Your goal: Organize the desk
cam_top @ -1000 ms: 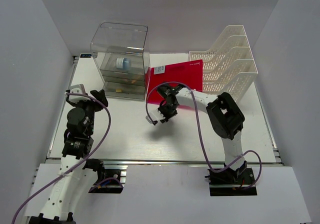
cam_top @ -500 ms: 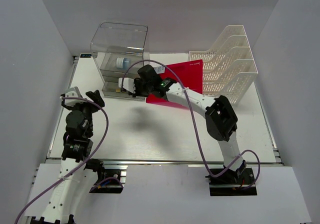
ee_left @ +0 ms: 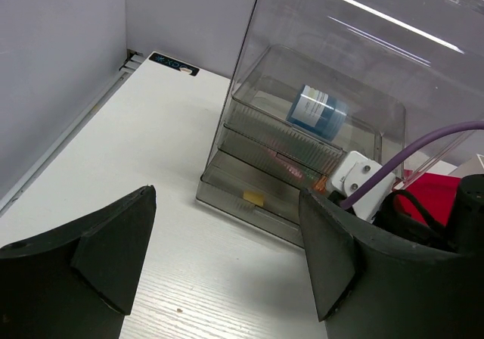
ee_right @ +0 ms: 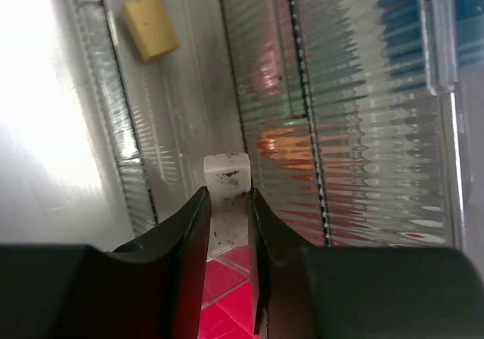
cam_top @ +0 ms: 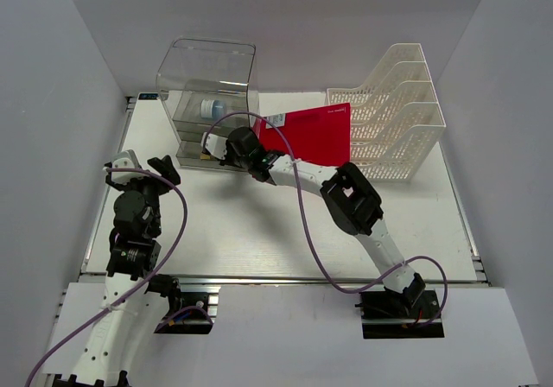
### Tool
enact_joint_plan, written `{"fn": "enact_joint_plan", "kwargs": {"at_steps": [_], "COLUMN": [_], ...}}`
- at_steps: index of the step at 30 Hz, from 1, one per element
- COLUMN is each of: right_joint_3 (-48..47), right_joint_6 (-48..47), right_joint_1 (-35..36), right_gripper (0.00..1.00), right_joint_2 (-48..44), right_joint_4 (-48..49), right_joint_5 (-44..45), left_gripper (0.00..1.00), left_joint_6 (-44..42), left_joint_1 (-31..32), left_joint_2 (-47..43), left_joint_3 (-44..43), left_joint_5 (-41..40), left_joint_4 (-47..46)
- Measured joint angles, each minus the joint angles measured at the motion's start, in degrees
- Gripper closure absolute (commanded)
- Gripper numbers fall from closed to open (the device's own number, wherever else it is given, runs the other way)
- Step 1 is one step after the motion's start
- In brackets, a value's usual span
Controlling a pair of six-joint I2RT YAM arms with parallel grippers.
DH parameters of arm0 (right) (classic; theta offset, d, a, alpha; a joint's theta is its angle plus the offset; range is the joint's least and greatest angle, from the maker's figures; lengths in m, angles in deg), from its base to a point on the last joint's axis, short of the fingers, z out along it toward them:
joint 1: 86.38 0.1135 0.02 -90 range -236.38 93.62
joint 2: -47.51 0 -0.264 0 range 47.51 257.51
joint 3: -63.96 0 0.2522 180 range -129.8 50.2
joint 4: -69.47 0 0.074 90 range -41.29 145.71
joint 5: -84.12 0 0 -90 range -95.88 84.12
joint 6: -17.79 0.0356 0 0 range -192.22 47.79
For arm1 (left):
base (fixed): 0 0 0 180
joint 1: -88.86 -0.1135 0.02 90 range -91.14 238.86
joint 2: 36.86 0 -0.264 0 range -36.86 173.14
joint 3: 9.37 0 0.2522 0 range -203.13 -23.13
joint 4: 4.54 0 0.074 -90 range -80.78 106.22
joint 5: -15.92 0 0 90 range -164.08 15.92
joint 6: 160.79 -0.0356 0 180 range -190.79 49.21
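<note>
The desk [cam_top: 225,231] is a white tabletop with a silver rail [cam_top: 276,279] along its near edge. My right gripper [cam_top: 226,151] is stretched far left to the front of the clear drawer box [cam_top: 207,85]. In the right wrist view the right gripper [ee_right: 227,199] is shut on a small white speckled block [ee_right: 227,174], held close against the ribbed drawer fronts [ee_right: 348,127]. My left gripper [cam_top: 143,169] is open and empty over the desk's left side. In the left wrist view the left gripper [ee_left: 227,203] faces the drawer box [ee_left: 318,127].
A blue-labelled jar [ee_left: 316,112] lies in the box's top drawer, and a small yellow piece [ee_left: 253,197] in the bottom one. A red folder [cam_top: 315,132] lies beside the box. A white mesh file rack [cam_top: 397,102] stands at the back right.
My right arm has swung from the middle of the desk back and left to the drawer box front. My left arm shifted slightly, then stayed still.
</note>
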Motion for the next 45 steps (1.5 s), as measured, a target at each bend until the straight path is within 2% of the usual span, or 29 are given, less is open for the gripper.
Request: {"fn": "enact_joint_plan", "kwargs": {"at_steps": [3, 5, 11, 12, 14, 15, 16, 25, 28, 33, 40, 45], "right_joint_3": [0.0, -0.28, -0.52, -0.52, -0.52, -0.52, -0.52, -1.84, -1.95, -1.95, -1.86, -0.96], "right_joint_6": [-0.02, 0.11, 0.66, 0.74, 0.79, 1.18, 1.18, -3.13, -4.61, -4.42, -3.08, -2.95], "right_joint_1": [0.0, -0.02, -0.02, -0.02, -0.02, -0.02, -0.02, -0.94, -0.79, -0.22, -0.28, -0.52], "right_gripper": [0.69, 0.59, 0.51, 0.53, 0.65, 0.74, 1.0, 1.0, 1.0, 1.0, 1.0, 1.0], "right_joint_2": [0.39, 0.39, 0.37, 0.39, 0.37, 0.37, 0.37, -1.31, -1.36, -1.33, -0.42, 0.39], "right_joint_4": [0.96, 1.03, 0.33, 0.11, -0.57, -0.81, -1.03, -12.02, -14.32, -13.86, -7.1, -3.91], "right_joint_5": [1.03, 1.03, 0.09, -0.13, -0.9, -1.46, -2.47, -23.65, -26.23, -23.91, -12.31, -7.45], "left_gripper": [0.14, 0.14, 0.14, 0.14, 0.14, 0.14, 0.14, 0.14, 0.14, 0.14, 0.14, 0.14], "left_joint_6": [0.0, 0.0, 0.0, 0.0, 0.0, 0.0, 0.0, 0.0, 0.02, 0.02, 0.0, 0.0], "left_joint_1": [0.0, 0.0, 0.0, 0.0, 0.0, 0.0, 0.0, 0.0, 0.0, 0.0, 0.0, 0.0], "left_joint_2": [0.0, 0.02, 0.04, 0.07, 0.09, 0.11, 0.11, 0.09, 0.09, 0.09, 0.11, 0.11], "left_joint_3": [0.0, 0.0, 0.0, 0.0, 0.0, 0.0, 0.0, 0.0, 0.0, 0.0, 0.02, 0.02], "left_joint_5": [0.0, 0.0, 0.02, 0.02, 0.02, 0.02, 0.02, 0.02, 0.02, 0.02, 0.04, 0.04], "left_joint_4": [0.02, 0.02, 0.02, 0.02, 0.02, 0.02, 0.04, 0.02, 0.02, 0.02, 0.0, 0.0]}}
